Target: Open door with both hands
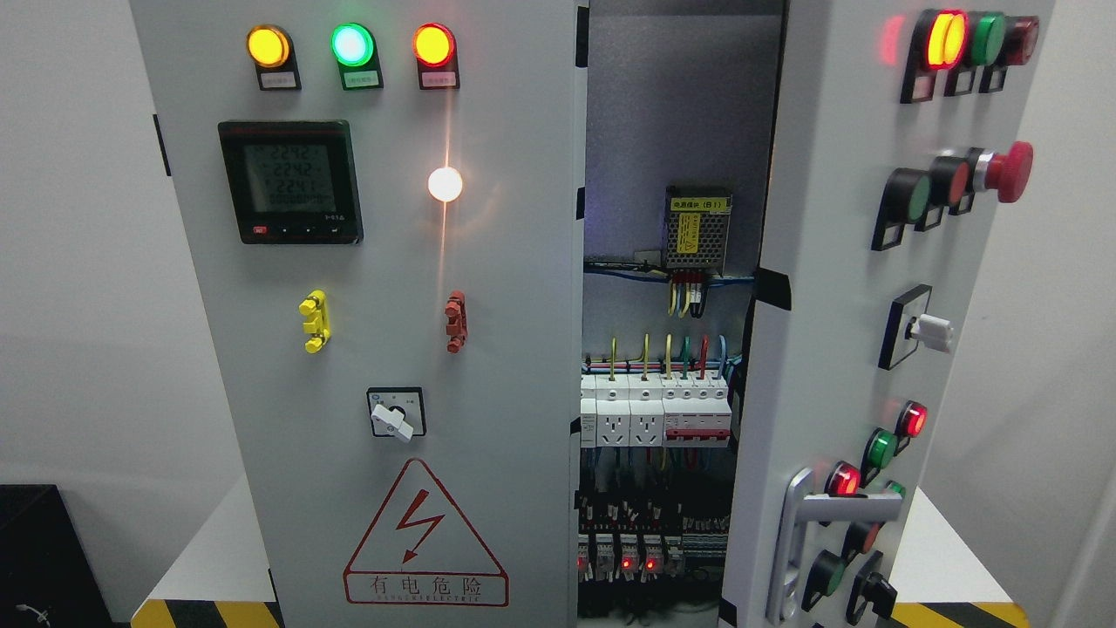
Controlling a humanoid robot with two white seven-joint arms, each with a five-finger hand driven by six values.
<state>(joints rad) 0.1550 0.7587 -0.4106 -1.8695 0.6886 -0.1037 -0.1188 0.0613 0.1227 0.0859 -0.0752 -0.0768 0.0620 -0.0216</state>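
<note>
Right door [819, 349] swung outward edge-on, silver handle [798, 541] low on it, left door [384, 305] closed, open gap showing breakers [654, 410], white worktop [218, 558] beneath, neither hand visible, fingers' state impossible to tell

On the left door [375, 314] of the electrical cabinet, a digital meter [290, 181] shows three rows of digits that look like 2242, 2242 and 2241, with a fourth row too faint to read. Lower on the same door, a red-bordered warning triangle [425, 534] with a lightning bolt carries the Chinese characters 有电危险, and the small line of print beneath them is too fine to make out. Inside the cabinet, a yellow label [697, 204] on the power supply and the small tags under the indicator lamps [351, 45] bear print too small to read.
</note>
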